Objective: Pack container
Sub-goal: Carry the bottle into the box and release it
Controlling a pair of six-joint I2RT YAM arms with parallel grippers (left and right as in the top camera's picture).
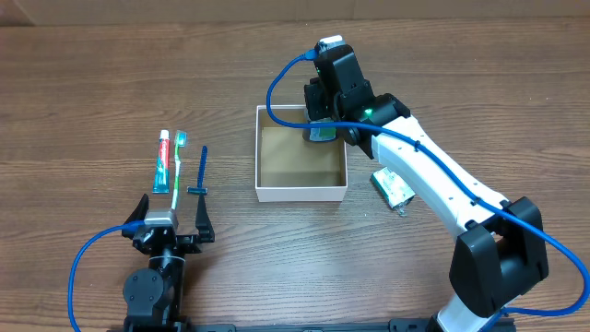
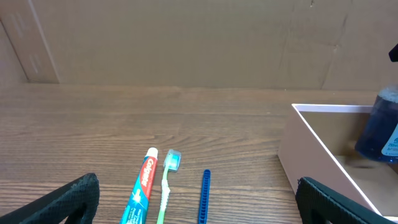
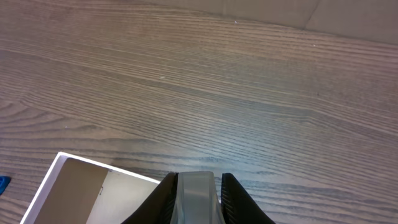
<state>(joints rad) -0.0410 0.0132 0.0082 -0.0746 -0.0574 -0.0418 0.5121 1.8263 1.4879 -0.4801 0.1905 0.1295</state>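
Note:
The container (image 1: 301,192), a square white-walled box with a brown floor, sits mid-table; it also shows in the left wrist view (image 2: 311,155) and the right wrist view (image 3: 118,186). My right gripper (image 1: 324,120) is shut on the clear cap (image 3: 198,205) of a blue bottle (image 1: 321,135), held upright inside the container's far right corner. The bottle also shows in the left wrist view (image 2: 380,127). Whether it rests on the floor I cannot tell. My left gripper (image 1: 173,214) is open and empty at the near left, its fingers (image 2: 199,204) wide apart.
A toothpaste tube (image 1: 162,161), a green toothbrush (image 1: 178,164) and a blue razor (image 1: 200,171) lie side by side just beyond the left gripper. A green-and-white packet (image 1: 394,188) lies right of the container, under the right arm.

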